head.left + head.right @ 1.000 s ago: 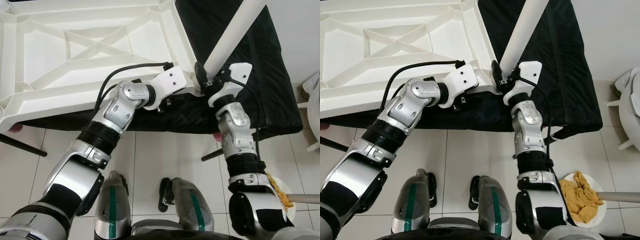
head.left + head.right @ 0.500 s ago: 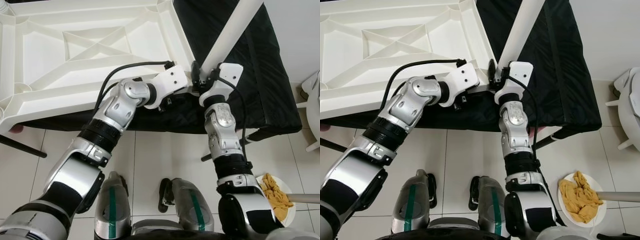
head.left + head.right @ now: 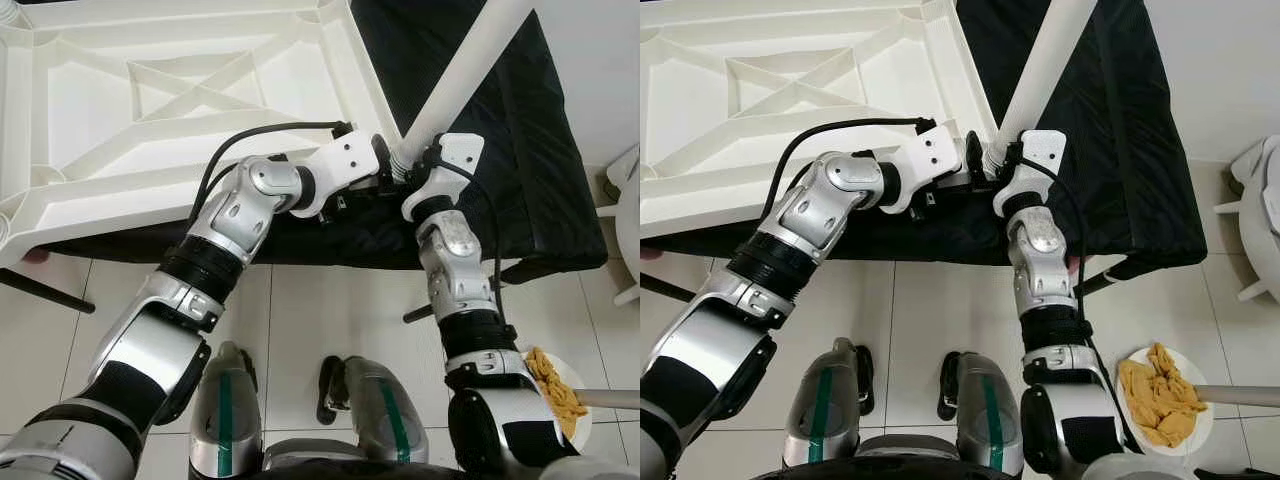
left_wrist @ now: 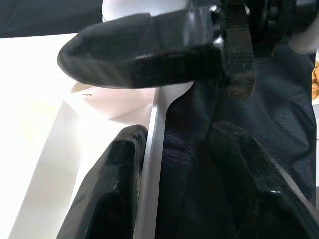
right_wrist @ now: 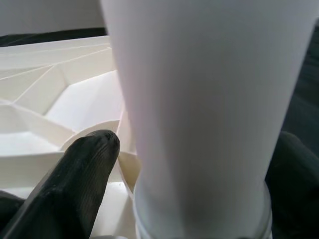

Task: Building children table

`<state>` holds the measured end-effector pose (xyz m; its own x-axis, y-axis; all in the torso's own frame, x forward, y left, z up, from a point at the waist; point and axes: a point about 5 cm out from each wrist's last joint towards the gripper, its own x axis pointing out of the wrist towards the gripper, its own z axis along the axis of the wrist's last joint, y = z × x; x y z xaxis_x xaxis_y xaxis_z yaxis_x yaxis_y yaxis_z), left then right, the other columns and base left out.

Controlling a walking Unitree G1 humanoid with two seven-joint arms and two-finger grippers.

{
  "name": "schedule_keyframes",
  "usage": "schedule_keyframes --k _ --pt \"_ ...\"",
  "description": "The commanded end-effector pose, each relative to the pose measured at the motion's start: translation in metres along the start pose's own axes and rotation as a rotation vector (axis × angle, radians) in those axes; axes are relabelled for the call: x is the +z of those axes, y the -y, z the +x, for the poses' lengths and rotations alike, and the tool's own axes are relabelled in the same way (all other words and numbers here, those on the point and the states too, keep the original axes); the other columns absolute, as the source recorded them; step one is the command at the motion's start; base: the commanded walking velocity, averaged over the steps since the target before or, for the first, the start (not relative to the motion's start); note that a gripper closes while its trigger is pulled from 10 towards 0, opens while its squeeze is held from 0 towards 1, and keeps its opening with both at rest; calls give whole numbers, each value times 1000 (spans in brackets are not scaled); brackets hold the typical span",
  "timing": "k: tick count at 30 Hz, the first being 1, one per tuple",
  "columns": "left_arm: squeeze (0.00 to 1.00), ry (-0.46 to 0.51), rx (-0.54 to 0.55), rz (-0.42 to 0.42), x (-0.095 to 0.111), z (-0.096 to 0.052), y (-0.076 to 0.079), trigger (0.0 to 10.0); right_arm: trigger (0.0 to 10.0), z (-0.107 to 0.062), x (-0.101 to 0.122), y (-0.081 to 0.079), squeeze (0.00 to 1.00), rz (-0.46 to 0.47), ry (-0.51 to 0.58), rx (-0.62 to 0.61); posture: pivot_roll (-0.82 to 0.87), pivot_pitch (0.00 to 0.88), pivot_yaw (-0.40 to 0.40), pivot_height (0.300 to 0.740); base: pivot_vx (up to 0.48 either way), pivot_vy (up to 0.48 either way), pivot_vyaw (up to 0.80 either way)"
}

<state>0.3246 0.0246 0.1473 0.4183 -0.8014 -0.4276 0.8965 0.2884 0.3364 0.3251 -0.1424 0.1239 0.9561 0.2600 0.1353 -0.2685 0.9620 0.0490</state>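
Observation:
A white plastic table top (image 3: 150, 90) lies upside down, ribs up, on a black cloth. My right gripper (image 3: 412, 165) is open around the low end of a white table leg (image 3: 460, 70), which slants up and to the right from the top's near right corner. In the right wrist view the leg (image 5: 209, 99) stands between the fingers (image 5: 84, 169), just over a round socket (image 5: 94, 132). My left gripper (image 3: 385, 172) is at the same corner, open. Its fingers (image 4: 114, 179) straddle the top's thin rim (image 4: 149, 164).
The black cloth (image 3: 520, 120) covers a low stand that reaches past the table top to the right. On the tiled floor at the right sit a plate of yellow pieces (image 3: 1160, 400) and a white object (image 3: 625, 180). A dark rod (image 3: 40, 290) lies at the left.
My right gripper has shifted around the leg's low end at the table top's corner. My left gripper has edged right, close to it.

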Motion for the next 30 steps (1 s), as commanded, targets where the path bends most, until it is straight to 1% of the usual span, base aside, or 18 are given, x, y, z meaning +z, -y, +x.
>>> schedule_keyframes --k 1,2,7,10,11,12,15,16,18,21,23,24,25,26,27,28,29,30 --pt "0 7 -15 10 3 3 2 10000 10000 -1 -2 3 0 14 -2 28 35 33 -81 740 0 0 0" --pt "0 8 -15 13 3 4 1 10000 10000 -1 -2 7 0 3 -6 58 35 30 -80 740 0 0 0" --pt "0 9 -17 15 3 4 1 10000 10000 -1 -2 14 0 -7 -19 119 37 25 -78 740 0 0 0" --pt "0 10 -17 17 4 4 1 10000 10000 -1 -1 16 0 -7 -21 136 37 25 -77 740 0 0 0" --pt "0 11 -17 17 4 4 1 10000 10000 -2 0 18 0 -14 -18 155 37 24 -76 740 0 0 0" --pt "0 12 -19 19 5 4 1 10000 10000 -4 3 23 0 -28 -10 203 38 25 -76 740 0 0 0" --pt "0 12 -19 20 5 4 1 10000 10000 -5 5 26 0 -35 -5 214 38 25 -76 740 0 0 0" --pt "0 13 -19 20 5 4 0 10000 10000 -5 7 34 0 -43 0 215 36 27 -73 740 0 0 0" --pt "0 13 -19 21 5 4 0 10000 10000 -5 10 41 0 -50 6 202 36 27 -70 740 0 0 0" --pt "0 21 -23 26 6 4 0 10000 10000 -4 14 49 0 -59 15 193 35 27 -69 740 0 0 0" --pt "0 24 -25 29 7 4 0 10000 10000 -4 15 50 0 -65 16 196 35 27 -67 740 0 0 0" --pt "0 25 -26 30 7 4 0 10000 9255 -4 17 53 0 -69 17 198 35 27 -67 740 0 0 0" --pt "0 25 -26 30 7 4 0 10000 9255 -4 17 53 0 -69 17 198 35 27 -67 740 0 0 0" --pt "0 24 -25 31 7 4 -1 10000 4118 -3 19 56 0 -73 17 207 34 27 -66 740 0 0 0" --pt "0 24 -25 31 7 4 -1 10000 4118 -3 19 56 0 -73 17 207 34 27 -66 740 0 0 0" --pt "0 23 -24 31 7 4 -1 10000 2549 -3 19 57 0 -72 16 211 35 27 -66 740 0 0 0" --pt "0 23 -24 31 7 4 -1 10000 0 -3 18 57 0 -71 12 225 36 28 -68 740 0 0 0" --pt "0 23 -23 32 7 4 -1 10000 0 -3 18 56 0 -71 9 234 36 28 -68 740 0 0 0"
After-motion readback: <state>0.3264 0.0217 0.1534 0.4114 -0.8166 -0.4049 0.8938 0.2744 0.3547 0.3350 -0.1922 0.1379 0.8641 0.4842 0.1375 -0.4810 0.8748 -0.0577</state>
